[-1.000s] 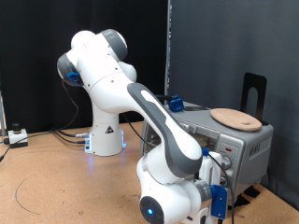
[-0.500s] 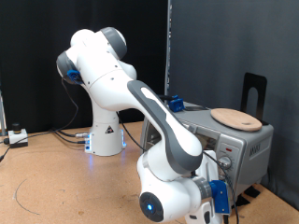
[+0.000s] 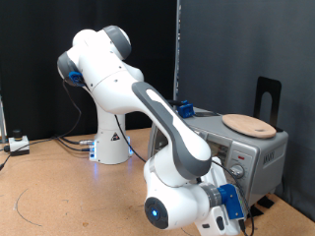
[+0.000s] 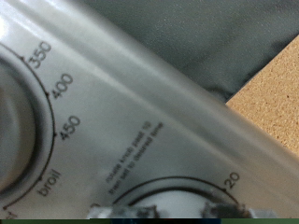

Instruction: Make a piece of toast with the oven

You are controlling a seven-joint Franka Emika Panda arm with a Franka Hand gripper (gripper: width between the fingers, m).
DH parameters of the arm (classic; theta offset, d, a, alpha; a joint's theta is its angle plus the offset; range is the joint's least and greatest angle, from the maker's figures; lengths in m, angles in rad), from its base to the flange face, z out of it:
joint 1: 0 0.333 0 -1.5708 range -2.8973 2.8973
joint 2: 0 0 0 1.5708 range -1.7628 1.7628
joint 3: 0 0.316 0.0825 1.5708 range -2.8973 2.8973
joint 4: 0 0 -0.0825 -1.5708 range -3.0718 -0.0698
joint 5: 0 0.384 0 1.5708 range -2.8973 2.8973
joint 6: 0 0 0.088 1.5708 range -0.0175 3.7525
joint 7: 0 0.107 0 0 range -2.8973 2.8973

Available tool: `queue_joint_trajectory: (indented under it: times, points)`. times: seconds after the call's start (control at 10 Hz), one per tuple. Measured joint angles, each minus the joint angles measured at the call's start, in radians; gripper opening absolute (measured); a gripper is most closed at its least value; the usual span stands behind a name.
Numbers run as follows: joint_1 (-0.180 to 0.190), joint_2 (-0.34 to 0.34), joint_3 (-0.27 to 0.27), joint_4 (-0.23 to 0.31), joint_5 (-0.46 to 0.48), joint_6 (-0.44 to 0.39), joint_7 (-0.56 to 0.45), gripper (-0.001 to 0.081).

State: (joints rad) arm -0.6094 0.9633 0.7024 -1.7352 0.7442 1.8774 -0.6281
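The oven (image 3: pixel 258 155) is a silver-grey box at the exterior view's right, with knobs on its front panel (image 3: pixel 237 169). My gripper (image 3: pixel 234 202) is low and close in front of that knob panel, and its fingers are hidden behind the hand. The wrist view is filled by the panel at very close range. It shows the temperature dial (image 4: pixel 21 112) marked 350, 400, 450 and broil, and the rim of a lower dial (image 4: pixel 168 198) marked 20. The piece of toast is out of view.
A flat round wooden plate (image 3: pixel 248 125) lies on top of the oven. A black stand (image 3: pixel 268 96) rises behind it. The arm's base (image 3: pixel 110 146) stands on the cork tabletop (image 3: pixel 59 192), with cables (image 3: pixel 69 143) at the exterior view's left.
The hand has turned a little in front of the knob panel and its blue part has risen slightly. The upper arm has leaned slightly toward the exterior view's left.
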Motion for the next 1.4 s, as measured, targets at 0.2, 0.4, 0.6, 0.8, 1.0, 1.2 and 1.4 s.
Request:
queue_joint_trajectory:
  times: [0.2,0.4,0.6,0.8,1.0,1.2,1.4]
  points:
    - [-0.01,0.0,0.009,-0.011,0.005,0.012,-0.056,0.01]
    - [-0.019,-0.001,0.017,-0.02,0.008,0.024,-0.096,0.01]
    - [-0.02,-0.003,0.017,-0.023,0.01,0.026,-0.094,0.01]
    - [-0.02,-0.003,0.017,-0.023,0.01,0.027,-0.083,0.01]
    - [-0.02,-0.003,0.017,-0.023,0.01,0.027,-0.075,0.01]
    - [-0.016,-0.005,0.034,-0.001,0.035,0.06,-0.046,0.0262]
    - [-0.008,-0.008,0.036,0.022,0.028,0.063,0.0,0.04]
